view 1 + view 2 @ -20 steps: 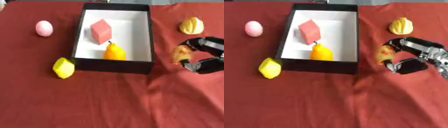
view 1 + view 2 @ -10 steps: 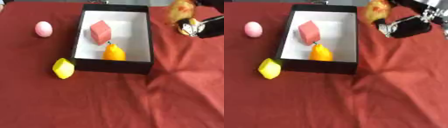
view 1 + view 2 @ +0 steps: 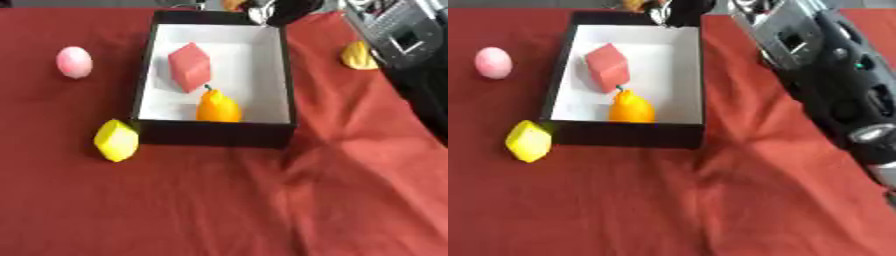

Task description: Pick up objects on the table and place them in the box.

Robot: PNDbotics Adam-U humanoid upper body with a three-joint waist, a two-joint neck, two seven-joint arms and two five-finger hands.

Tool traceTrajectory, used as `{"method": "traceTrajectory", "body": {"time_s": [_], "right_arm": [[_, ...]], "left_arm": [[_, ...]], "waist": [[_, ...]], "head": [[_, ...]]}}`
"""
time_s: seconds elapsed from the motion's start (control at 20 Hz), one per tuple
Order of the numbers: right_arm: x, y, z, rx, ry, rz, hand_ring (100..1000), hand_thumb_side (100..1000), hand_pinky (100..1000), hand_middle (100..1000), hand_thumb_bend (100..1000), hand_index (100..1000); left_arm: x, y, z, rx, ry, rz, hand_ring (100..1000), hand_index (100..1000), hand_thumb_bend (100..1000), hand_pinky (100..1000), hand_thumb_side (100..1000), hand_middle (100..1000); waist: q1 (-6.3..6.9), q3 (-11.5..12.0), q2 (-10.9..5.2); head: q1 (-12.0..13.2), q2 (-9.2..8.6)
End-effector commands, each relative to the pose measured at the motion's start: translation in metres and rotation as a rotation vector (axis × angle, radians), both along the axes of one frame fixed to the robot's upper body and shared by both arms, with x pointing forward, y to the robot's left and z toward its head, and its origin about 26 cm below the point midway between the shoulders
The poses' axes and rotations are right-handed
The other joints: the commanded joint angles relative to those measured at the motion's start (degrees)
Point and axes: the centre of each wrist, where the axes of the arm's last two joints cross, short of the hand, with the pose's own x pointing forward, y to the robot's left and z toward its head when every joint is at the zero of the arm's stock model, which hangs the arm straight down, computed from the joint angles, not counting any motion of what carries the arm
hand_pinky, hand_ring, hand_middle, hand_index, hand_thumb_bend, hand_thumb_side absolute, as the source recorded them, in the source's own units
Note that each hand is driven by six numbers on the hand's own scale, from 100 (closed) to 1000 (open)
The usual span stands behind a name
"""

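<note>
Left eye view. A black-walled, white-floored rectangular box is set on a table draped in red cloth. Inside it are held a pink-red block and, nearer the front wall, an orange pear-shaped fruit. Left of the box are laid a pink egg-shaped object and a yellow block-shaped object; to the right of the box, a yellow lumpy fruit.

Right eye view. The right hand is held over the box's far wall, fingers curled round a small orange-yellow object, presumably for release inside. The left hand is not shown.
</note>
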Motion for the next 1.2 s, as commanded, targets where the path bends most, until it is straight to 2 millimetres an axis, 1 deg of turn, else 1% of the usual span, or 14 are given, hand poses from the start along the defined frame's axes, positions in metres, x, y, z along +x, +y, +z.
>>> {"method": "traceTrajectory", "body": {"time_s": [0.05,0.1,0.2,0.25,0.3,0.35,0.45,0.55,0.75,0.85,0.95,1.0,1.05,1.2], "right_arm": [[0.022,0.007,-0.015,-0.048,-0.019,-0.039,769,100,860,669,240,758],[0.027,0.008,-0.023,-0.064,-0.019,-0.049,769,100,860,670,244,759],[0.035,0.008,-0.038,-0.096,-0.019,-0.067,782,100,859,708,307,798],[0.038,0.007,-0.044,-0.109,-0.021,-0.070,792,100,859,733,363,836],[0.040,0.006,-0.047,-0.119,-0.026,-0.070,804,100,860,753,353,878],[0.041,0.006,-0.048,-0.128,-0.039,-0.065,837,100,870,784,334,919],[0.041,0.005,-0.047,-0.144,-0.063,-0.049,871,100,892,798,369,953],[0.040,0.004,-0.043,-0.150,-0.093,-0.044,864,100,906,788,315,959],[0.037,0.004,-0.036,-0.093,-0.142,-0.039,856,100,908,778,316,962],[0.031,0.004,-0.026,-0.051,-0.162,-0.024,863,100,911,779,319,958],[0.025,-0.004,-0.011,-0.013,-0.178,-0.020,869,100,912,777,337,945],[0.022,-0.011,-0.005,-0.001,-0.175,-0.025,873,100,914,777,347,942],[0.021,-0.020,0.000,0.007,-0.163,-0.033,879,100,916,776,356,938],[0.020,-0.058,0.012,0.018,-0.111,-0.088,884,100,917,776,371,934]], "left_arm": [[0.000,0.001,0.016,0.025,-0.049,0.006,832,786,298,641,860,841],[0.000,0.001,0.016,0.023,-0.052,0.009,832,786,298,641,860,841],[0.000,0.001,0.016,0.021,-0.053,0.013,831,785,300,642,860,841],[0.000,0.001,0.016,0.020,-0.053,0.013,831,784,299,642,861,841],[0.000,0.001,0.016,0.020,-0.053,0.013,831,784,299,642,861,840],[0.001,0.001,0.016,0.020,-0.053,0.012,830,784,298,641,861,840],[0.001,0.001,0.016,0.019,-0.052,0.010,829,784,298,641,861,838],[0.001,0.001,0.016,0.019,-0.051,0.007,828,784,297,641,861,838],[0.002,0.000,0.015,0.021,-0.043,-0.001,826,784,295,641,865,836],[0.002,0.000,0.015,0.024,-0.039,-0.002,825,783,294,640,865,835],[0.001,0.001,0.014,0.027,-0.036,-0.001,824,782,293,640,864,834],[0.001,0.002,0.014,0.029,-0.034,0.001,824,782,293,640,865,834],[0.001,0.003,0.014,0.032,-0.031,0.004,824,782,293,640,865,834],[-0.001,0.006,0.012,0.037,-0.023,0.014,823,782,292,640,866,834]], "waist": [[0.17,0.5,-1.49],[0.14,0.6,-1.44],[0.11,0.8,-1.35],[0.11,0.8,-1.33],[0.12,0.8,-1.31],[0.14,0.7,-1.31],[0.21,0.5,-1.31],[0.30,0.2,-1.35],[0.43,-0.1,-1.37],[0.45,-0.3,-1.42],[0.42,-0.5,-1.54],[0.38,-0.6,-1.63],[0.30,-0.8,-1.74],[0.02,-1.4,-2.05]], "head": [[-1.1,-0.14],[-1.3,-0.14],[-1.4,-0.14],[-1.4,-0.14],[-1.4,-0.14],[-1.4,-0.14],[-1.2,-0.14],[-1.1,-0.14],[-0.9,-0.14],[-0.8,-0.14],[-0.5,-0.14],[-0.3,-0.14],[-0.1,-0.14],[0.6,-0.14]]}}
